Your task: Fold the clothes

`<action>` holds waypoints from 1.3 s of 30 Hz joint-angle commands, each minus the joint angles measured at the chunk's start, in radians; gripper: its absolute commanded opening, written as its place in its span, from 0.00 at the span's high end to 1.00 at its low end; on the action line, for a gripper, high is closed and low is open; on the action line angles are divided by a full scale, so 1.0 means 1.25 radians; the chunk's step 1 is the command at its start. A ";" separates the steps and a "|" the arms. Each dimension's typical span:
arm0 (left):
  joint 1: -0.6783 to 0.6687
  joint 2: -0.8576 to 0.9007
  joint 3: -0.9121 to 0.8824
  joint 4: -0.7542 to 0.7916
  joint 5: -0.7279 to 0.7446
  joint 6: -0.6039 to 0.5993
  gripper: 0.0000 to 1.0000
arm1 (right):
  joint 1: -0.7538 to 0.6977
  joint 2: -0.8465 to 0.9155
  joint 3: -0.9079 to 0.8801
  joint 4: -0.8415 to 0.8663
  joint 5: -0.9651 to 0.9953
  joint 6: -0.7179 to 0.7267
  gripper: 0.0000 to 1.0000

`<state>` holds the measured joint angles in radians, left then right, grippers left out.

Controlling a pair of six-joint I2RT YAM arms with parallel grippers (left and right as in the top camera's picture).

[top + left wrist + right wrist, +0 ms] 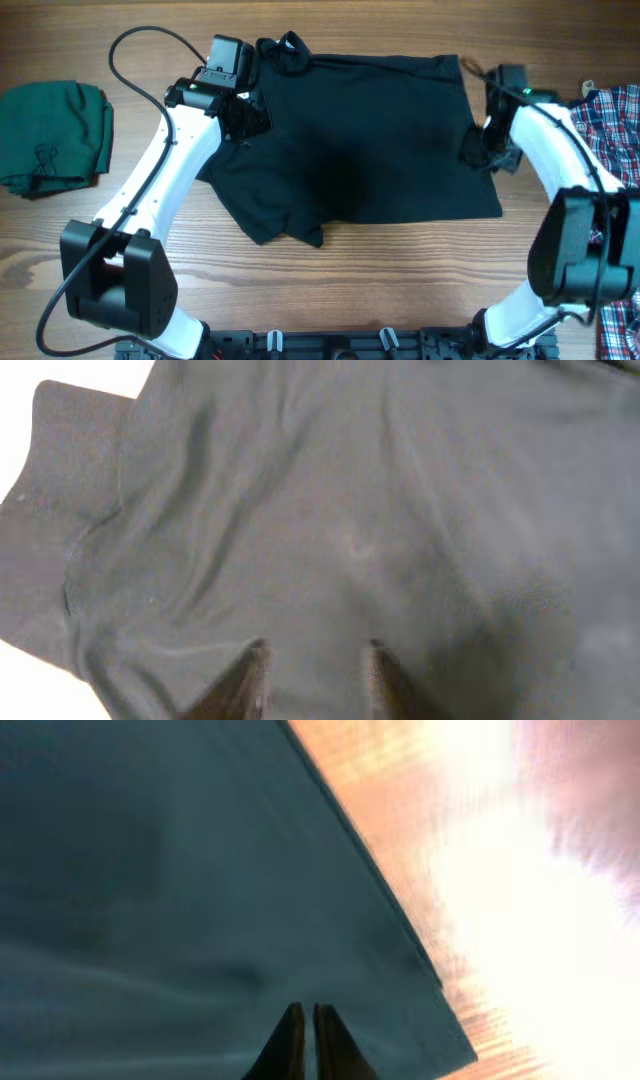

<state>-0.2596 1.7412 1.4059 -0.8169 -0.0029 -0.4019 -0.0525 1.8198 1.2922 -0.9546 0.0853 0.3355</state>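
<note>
With the black shirt spread on the counter right of the green garment, your left pincer parted and right pincer clenched, a one-sided pull could bunch it.

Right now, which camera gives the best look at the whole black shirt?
The overhead view: the black shirt lies spread there, collar, sleeve and hem all visible. The left wrist view shows only wrinkled fabric close up; the right wrist view shows just one straight edge and corner over the table.
</note>
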 commanded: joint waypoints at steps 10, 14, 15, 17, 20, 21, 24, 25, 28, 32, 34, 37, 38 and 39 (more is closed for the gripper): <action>0.007 0.008 0.001 0.168 -0.011 0.003 0.00 | 0.014 -0.023 0.059 0.329 -0.214 -0.223 0.96; 0.007 0.012 0.001 0.275 -0.014 0.004 0.00 | 0.056 -0.023 0.059 0.475 -0.208 -0.225 0.96; 0.007 0.017 0.001 0.290 -0.014 0.004 0.00 | 0.062 -0.021 0.059 0.501 -0.196 -0.216 0.96; 0.007 0.040 0.001 0.295 -0.014 0.004 0.00 | 0.078 -0.004 0.059 0.550 -0.164 -0.212 0.96; 0.007 0.107 0.001 0.311 -0.001 0.003 0.18 | 0.101 0.048 0.059 0.583 -0.164 -0.211 0.96; 0.007 0.122 0.001 0.329 0.032 0.003 0.23 | 0.107 0.062 0.059 0.584 -0.164 -0.211 0.96; 0.007 0.130 0.017 0.356 0.158 0.043 0.51 | 0.128 0.109 0.059 0.566 -0.171 -0.189 0.96; 0.007 0.130 0.036 0.333 0.156 0.052 0.52 | 0.135 0.110 0.059 0.549 -0.171 -0.182 0.96; 0.007 0.155 0.217 0.186 0.111 0.105 0.54 | 0.149 0.109 0.061 0.520 -0.170 -0.159 0.96; 0.009 0.304 0.496 0.018 0.057 0.125 0.56 | 0.150 0.109 0.061 0.444 -0.171 -0.140 0.96; 0.009 0.369 0.557 0.010 0.043 0.125 0.56 | 0.152 0.109 0.061 0.414 -0.171 -0.141 0.96; 0.015 0.421 0.562 0.046 0.033 0.124 0.56 | 0.152 0.109 0.061 0.380 -0.171 -0.141 0.96; 0.016 0.436 0.562 0.070 0.022 0.124 0.54 | 0.152 0.109 0.060 0.370 -0.171 -0.141 0.96; 0.016 0.440 0.562 0.088 0.022 0.124 0.50 | 0.152 0.109 0.060 0.364 -0.171 -0.142 0.96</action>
<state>-0.2504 2.2715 2.0937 -0.7506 0.0574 -0.2661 0.1322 1.9488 1.3567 -0.4858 -0.1307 0.1452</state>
